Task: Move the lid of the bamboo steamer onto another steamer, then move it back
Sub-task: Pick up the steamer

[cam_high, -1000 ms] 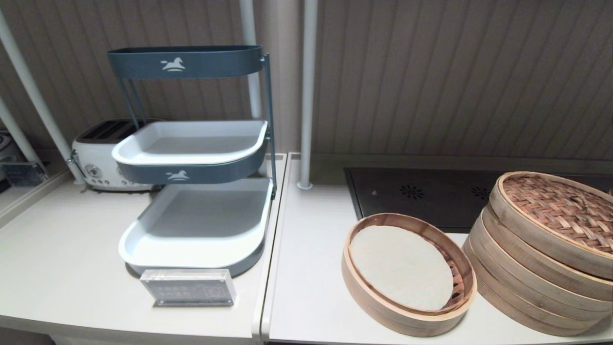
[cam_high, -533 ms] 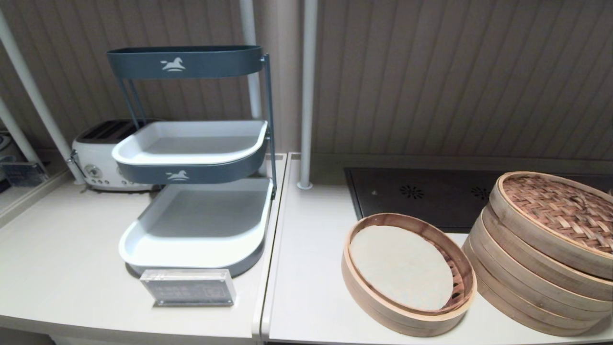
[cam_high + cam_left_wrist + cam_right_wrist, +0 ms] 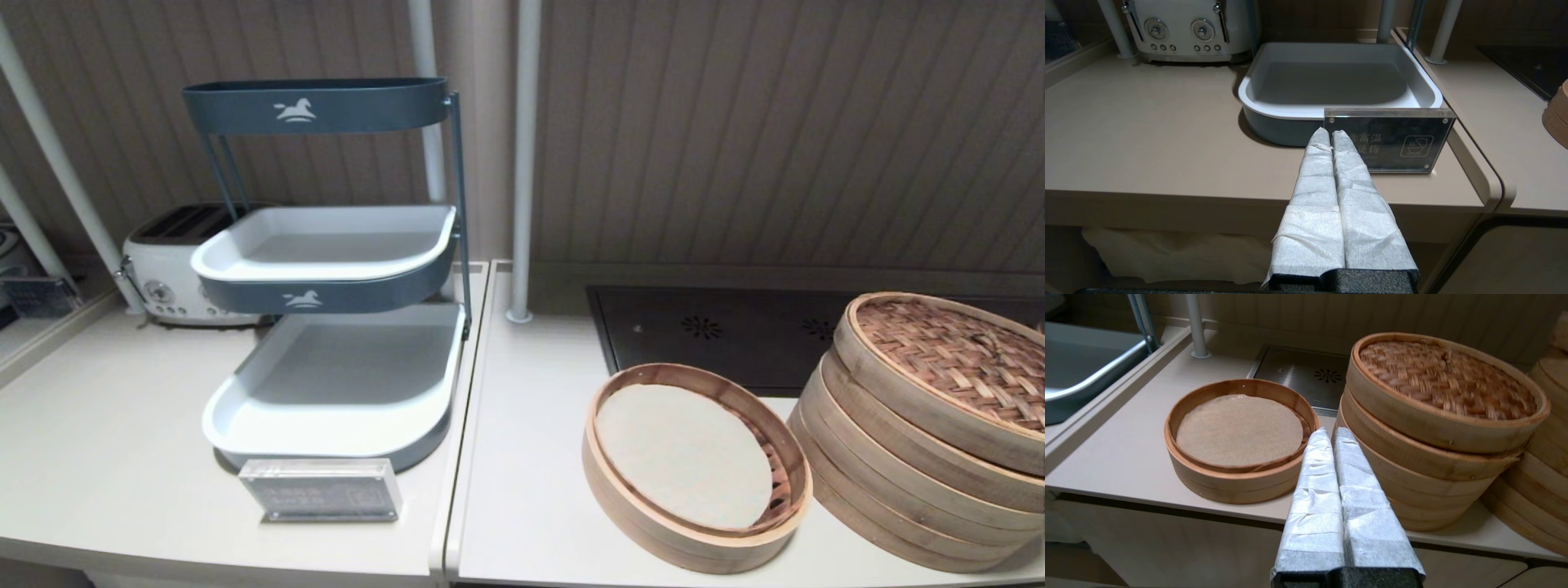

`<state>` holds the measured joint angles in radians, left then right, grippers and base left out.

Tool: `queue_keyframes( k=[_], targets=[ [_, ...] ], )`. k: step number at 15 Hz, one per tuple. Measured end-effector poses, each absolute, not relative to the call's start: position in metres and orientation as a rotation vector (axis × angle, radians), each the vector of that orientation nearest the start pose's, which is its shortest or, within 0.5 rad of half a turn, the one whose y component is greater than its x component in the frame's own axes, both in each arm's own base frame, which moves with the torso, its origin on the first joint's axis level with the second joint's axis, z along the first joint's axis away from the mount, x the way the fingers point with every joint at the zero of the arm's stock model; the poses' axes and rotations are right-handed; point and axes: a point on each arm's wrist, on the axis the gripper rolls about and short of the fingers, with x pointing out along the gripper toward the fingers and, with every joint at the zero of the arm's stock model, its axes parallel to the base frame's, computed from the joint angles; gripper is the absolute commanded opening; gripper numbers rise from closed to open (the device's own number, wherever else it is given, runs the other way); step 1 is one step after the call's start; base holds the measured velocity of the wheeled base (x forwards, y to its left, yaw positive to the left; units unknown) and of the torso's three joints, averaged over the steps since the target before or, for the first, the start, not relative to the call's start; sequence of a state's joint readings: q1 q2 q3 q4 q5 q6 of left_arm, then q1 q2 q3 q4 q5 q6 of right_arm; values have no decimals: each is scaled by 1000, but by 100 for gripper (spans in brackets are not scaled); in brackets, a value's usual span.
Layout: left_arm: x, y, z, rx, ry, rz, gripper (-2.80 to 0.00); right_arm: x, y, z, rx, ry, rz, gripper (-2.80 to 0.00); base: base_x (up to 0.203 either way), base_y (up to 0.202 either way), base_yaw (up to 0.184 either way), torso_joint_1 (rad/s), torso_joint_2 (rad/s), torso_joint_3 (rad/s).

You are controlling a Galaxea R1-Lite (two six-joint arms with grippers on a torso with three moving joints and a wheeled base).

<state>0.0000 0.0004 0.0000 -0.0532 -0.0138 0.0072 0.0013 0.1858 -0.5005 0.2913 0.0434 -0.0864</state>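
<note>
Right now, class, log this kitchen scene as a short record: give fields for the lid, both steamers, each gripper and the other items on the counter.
lid: bamboo steamer lid sits tilted on top of the tall stacked steamer
low steamer: low steamer uncovered, pale liner inside, beside the stack
left gripper: left gripper shut, empty, off the counter's front edge, facing the acrylic sign
right gripper: right gripper shut, empty, before the two steamers
other items: tiered tray rack, toaster

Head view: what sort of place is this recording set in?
Most likely a kitchen counter. A toaster stands at the back left, a black cooktop is set into the worktop, and bamboo steamers sit beside it.
</note>
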Motion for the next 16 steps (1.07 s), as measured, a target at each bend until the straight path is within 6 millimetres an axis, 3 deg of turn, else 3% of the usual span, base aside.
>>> queue_keyframes(
  k=[4, 7, 11, 13, 16],
  targets=[
    [-23, 0, 81, 8, -53, -14, -280, -17, 1, 261, -84, 31, 54, -280, 0, 0, 0, 0, 0, 0],
    [-23, 0, 81, 8, -52, -13, -280, 47, 0, 305, -77, 161, 31, -280, 0, 0, 0, 0, 0, 0],
    [-23, 0, 81, 8, -52, -13, -280, 141, -18, 345, -37, 320, -61, -280, 0, 0, 0, 0, 0, 0],
    [-23, 0, 81, 8, -53, -14, -280, 184, -38, 358, 4, 392, -103, -280, 0, 0, 0, 0, 0, 0],
    [-23, 0, 81, 8, -52, -14, -280, 229, -77, 363, 75, 503, -168, -280, 0, 0, 0, 0, 0, 0]
  ],
)
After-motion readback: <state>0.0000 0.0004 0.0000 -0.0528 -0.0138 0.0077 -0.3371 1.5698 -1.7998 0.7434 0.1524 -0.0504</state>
